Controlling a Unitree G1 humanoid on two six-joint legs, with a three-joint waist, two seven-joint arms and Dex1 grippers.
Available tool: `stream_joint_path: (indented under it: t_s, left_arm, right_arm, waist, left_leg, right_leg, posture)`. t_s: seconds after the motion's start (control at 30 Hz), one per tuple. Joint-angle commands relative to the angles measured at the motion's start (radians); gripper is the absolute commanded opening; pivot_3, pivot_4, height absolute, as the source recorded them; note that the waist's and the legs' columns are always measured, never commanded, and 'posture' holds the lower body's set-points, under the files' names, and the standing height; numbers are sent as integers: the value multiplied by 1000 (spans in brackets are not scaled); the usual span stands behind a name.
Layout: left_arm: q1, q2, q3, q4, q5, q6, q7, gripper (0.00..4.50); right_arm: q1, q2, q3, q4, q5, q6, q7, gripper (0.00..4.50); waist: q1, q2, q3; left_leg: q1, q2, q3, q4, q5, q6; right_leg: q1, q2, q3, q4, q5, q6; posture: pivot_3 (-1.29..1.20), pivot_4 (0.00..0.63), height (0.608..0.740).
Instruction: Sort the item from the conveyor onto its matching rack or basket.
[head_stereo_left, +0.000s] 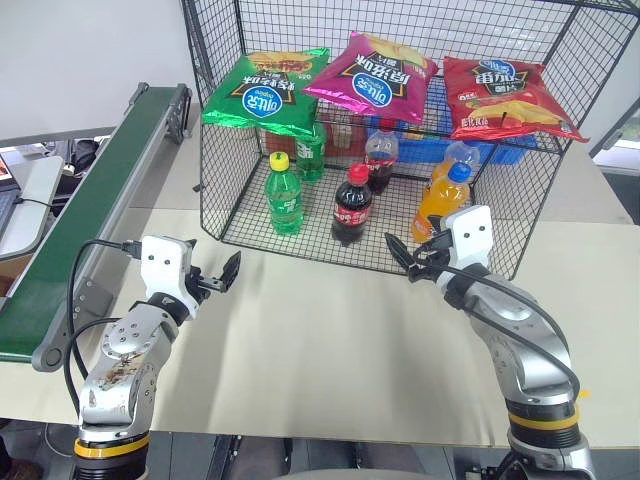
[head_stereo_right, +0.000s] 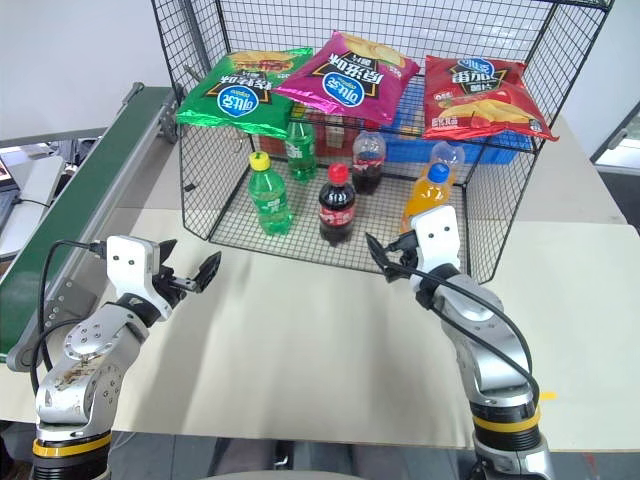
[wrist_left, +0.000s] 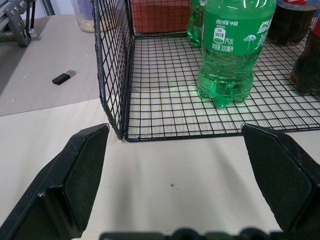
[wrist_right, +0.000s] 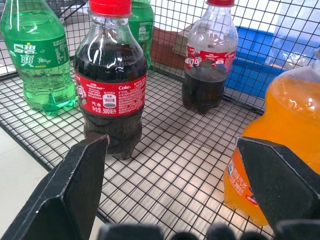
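Before the cage front, we see both jaws spread and empty: left gripper (head_stereo_left: 222, 277), right gripper (head_stereo_left: 412, 256), over the pale surface (head_stereo_left: 330, 340). Green chip bag (head_stereo_left: 266, 92) lies on the wire cage's (head_stereo_left: 215, 190) upper shelf, beside the magenta bag (head_stereo_left: 372, 75).

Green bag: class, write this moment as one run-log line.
green bag: on cage top shelf, left of magenta bag | belt: bare | left gripper: open | right gripper: open, facing cage

A pale beige table (head_stereo_left: 330, 340) stands before a plain white wall (head_stereo_left: 90, 50).
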Motion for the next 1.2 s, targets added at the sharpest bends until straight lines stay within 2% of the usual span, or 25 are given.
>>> stream_joint_path:
  t_s: [0.03, 0.27, 0.67, 0.9, 1.07, 1.2]
  left_arm:
    - [18, 12, 22, -74, -35, -8, -24, 4487]
    - [63, 15, 48, -162, -81, -16, -56, 4487]
    - [46, 23, 77, -161, -131, -25, -81, 4487]
    - [8, 31, 36, -132, -109, -30, -72, 4487]
    - [42, 55, 85, -153, -135, -20, -84, 4487]
    - [50, 68, 77, -173, -140, 3, -80, 4487]
  right_arm:
    - [-37, -10, -23, -28, 11, -12, 16, 4500]
    - [-33, -30, -25, -55, 29, 19, 46, 4500]
    - [-39, 0, 12, -104, 22, 53, 23, 4500]
    - [-60, 10, 10, -84, 22, 44, 25, 4500]
    - [-59, 25, 26, -102, 19, 58, 16, 4500]
    - [-71, 31, 33, -94, 30, 67, 26, 4500]
  waist:
    - [-1, 0, 0]
    - [-2, 0, 0]
    - [-3, 0, 0]
    - [-5, 0, -1]
    - [-6, 0, -1]
    - [-4, 0, -1]
  left_leg:
    - [0, 0, 0, 0, 0, 0]
    - [0, 0, 0, 0, 0, 0]
    - [0, 0, 1, 0, 0, 0]
    - [0, 0, 1, 0, 0, 0]
    - [0, 0, 1, 0, 0, 0]
    - [0, 0, 1, 0, 0, 0]
  right_leg:
    - [0, 0, 0, 0, 0, 0]
    - [0, 0, 1, 0, 0, 0]
    - [0, 1, 3, 0, 0, 0]
    - [0, 1, 4, 0, 0, 0]
    - [0, 1, 4, 0, 0, 0]
    - [0, 1, 4, 0, 0, 0]
  posture:
    - [0, 150, 740]
    - [0, 150, 740]
    - [0, 150, 740]
    - [0, 150, 740]
    - [0, 150, 740]
    - [0, 150, 740]
